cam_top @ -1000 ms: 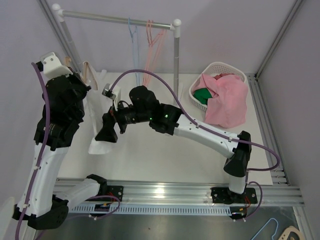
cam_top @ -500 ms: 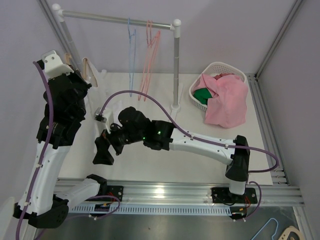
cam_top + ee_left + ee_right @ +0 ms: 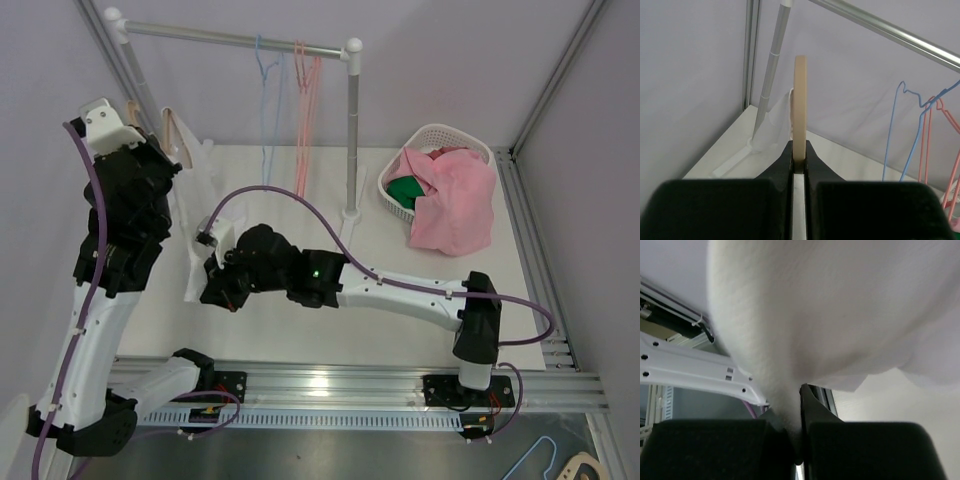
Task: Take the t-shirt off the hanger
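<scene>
In the left wrist view, the left jaws are seen shut tight on the beige hanger, which is held upright at frame centre. The white t-shirt is draped from it at the left of the overhead view, down toward the desk. Its lower fabric is pinched between the closed right jaws, left of centre.
</scene>
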Controlling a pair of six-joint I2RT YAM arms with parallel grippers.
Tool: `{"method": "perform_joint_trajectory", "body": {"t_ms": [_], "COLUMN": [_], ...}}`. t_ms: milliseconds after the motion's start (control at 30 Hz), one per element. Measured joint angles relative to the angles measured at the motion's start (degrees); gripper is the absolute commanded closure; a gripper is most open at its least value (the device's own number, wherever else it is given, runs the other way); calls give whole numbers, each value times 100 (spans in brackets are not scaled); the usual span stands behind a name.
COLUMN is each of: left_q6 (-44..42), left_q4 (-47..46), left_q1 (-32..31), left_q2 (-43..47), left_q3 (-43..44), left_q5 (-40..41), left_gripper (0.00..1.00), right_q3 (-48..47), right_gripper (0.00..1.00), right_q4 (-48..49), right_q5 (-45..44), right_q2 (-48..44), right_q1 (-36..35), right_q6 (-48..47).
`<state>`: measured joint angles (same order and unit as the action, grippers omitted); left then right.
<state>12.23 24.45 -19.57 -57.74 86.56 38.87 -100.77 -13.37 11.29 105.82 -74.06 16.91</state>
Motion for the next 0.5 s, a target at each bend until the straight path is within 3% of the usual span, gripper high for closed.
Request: {"method": "perform_joint_trajectory", "body": {"t_ms": [133, 333, 500], "left_q6": [-144, -319, -308], "left_q4": [-273, -372, -109], "left_q1": [13, 136, 144], "left_q2": [-286, -1263, -1475], "left_q3": [33, 636, 1123], "left_q5": [9, -42, -179], "left_gripper": [99, 99, 100], "right_q3": [472, 1991, 2575], "right_gripper": [100, 100, 100], "right_q4": [13, 415, 592], "right_q5": [-208, -411, -431], "right_q2": [-291, -1095, -669], "right_q1": [-286, -815, -782], "right_q6": [101, 612, 874]}}
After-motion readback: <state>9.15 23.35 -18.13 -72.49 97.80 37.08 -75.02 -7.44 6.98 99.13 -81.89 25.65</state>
